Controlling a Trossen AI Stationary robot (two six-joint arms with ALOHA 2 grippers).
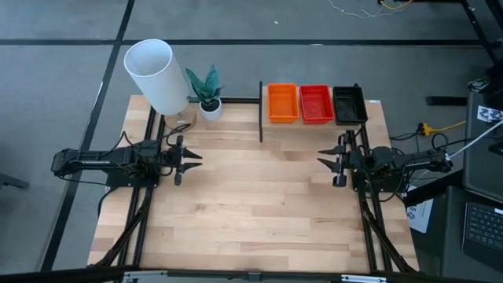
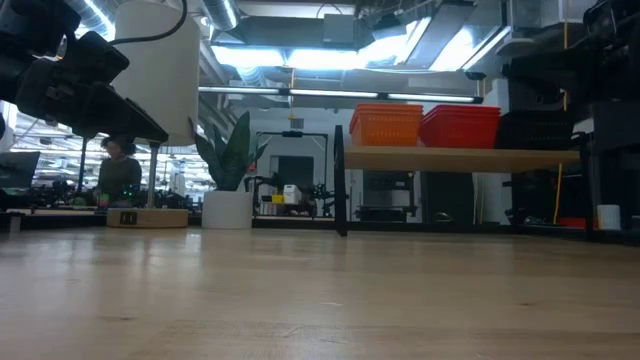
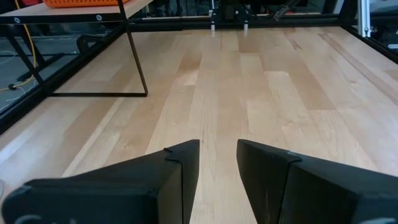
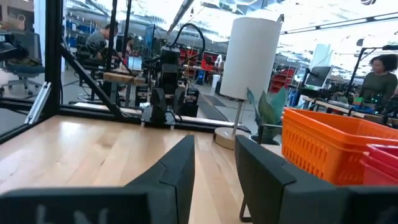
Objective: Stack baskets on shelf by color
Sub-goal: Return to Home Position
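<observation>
Your baskets sit on the shelf (image 2: 460,157) at the far side of the worktop (image 1: 259,212), sorted side by side into an orange pile (image 1: 283,103), a red pile (image 1: 316,104) and a black pile (image 1: 349,104). How many lie in each pile cannot be counted from these views. Both arms are raised well above the worktop, well apart from the shelf. The left claw (image 1: 196,157) and the right claw (image 1: 322,158) each show a narrow gap between the fingers and hold nothing. If you must shift a basket, expect light, thin plastic that flexes a little, and pinch one mesh wall at its rim, mid-span. No brand, label or writing is readable on them.
</observation>
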